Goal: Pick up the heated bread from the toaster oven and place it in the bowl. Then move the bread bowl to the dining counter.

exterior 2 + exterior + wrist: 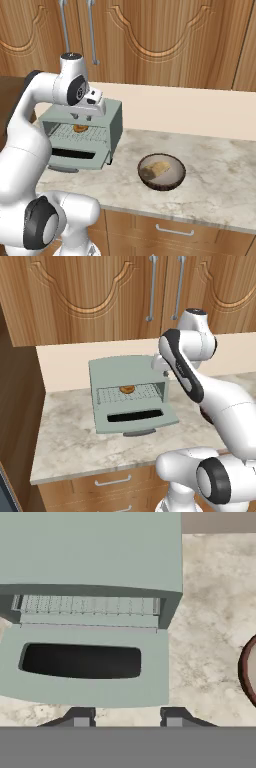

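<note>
Overhead, carved wooden wall cabinets [95, 296] with slim metal handles [150, 291]. Beneath them, light marbled stone counter [220, 175] with wooden drawers [112, 483] along its front. Toward the left end of that counter, pale grey-green boxy toaster oven [125, 368], drop-down door [136, 417] lying open and flat, dark slotted window [82, 660] facing up, wire rack [131, 393] exposed inside. White robot arm [225, 406] bent over the oven from the right in the left base view. Well to the right of the oven, apart from it, round dark brown bowl [162, 171] with mottled tan-grey interior; something pale and tan inside it, identity unclear. Above the oven's top, near its right front corner, two-finger claw [125, 717], pointed down; dark tips set apart at a moderate gap over the open door's front edge in the hand view, gripping nothing. On the wire rack, near its middle, small golden-brown rounded bread piece [127, 389], untouched by the claw and still inside the oven [80, 128].
</note>
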Robot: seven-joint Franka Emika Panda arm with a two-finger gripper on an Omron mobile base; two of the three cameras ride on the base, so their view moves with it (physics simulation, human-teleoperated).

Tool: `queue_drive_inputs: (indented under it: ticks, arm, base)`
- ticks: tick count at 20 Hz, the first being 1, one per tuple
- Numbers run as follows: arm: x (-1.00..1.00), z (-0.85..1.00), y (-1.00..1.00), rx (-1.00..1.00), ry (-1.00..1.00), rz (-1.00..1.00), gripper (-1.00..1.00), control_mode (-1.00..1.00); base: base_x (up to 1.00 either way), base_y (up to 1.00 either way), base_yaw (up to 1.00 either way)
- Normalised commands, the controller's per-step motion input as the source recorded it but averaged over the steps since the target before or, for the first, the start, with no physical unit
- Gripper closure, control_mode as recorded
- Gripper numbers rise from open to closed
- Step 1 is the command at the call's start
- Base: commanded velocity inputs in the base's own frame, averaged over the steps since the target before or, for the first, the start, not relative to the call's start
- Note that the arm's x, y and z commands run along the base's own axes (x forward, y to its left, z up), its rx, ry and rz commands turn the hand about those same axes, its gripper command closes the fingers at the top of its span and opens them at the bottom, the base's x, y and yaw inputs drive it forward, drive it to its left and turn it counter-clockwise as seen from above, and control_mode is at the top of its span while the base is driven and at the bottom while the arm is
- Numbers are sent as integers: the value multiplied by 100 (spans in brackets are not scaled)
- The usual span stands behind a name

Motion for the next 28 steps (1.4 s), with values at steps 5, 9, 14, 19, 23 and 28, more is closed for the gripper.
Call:
queue_drive_inputs:
  ticks: [5, 9, 14, 19, 23, 28]
  arm:
    - [-23, -8, 26, 0, -6, 0, -100, -100]
    - [0, -46, 46, 0, -13, -1, -100, -100]
    - [1, -55, 19, 0, -14, -3, -100, -100]
    - [7, -65, 14, 0, -15, -1, -100, -100]
    - [14, -28, 0, -3, -26, -3, -100, -100]
    - [15, -29, 0, -1, -19, -3, -100, -100]
  base:
    - [0, 0, 0]
    - [0, 0, 0]
    - [0, 0, 0]
    - [0, 0, 0]
    - [0, 0, 0]
    - [0, 0, 0]
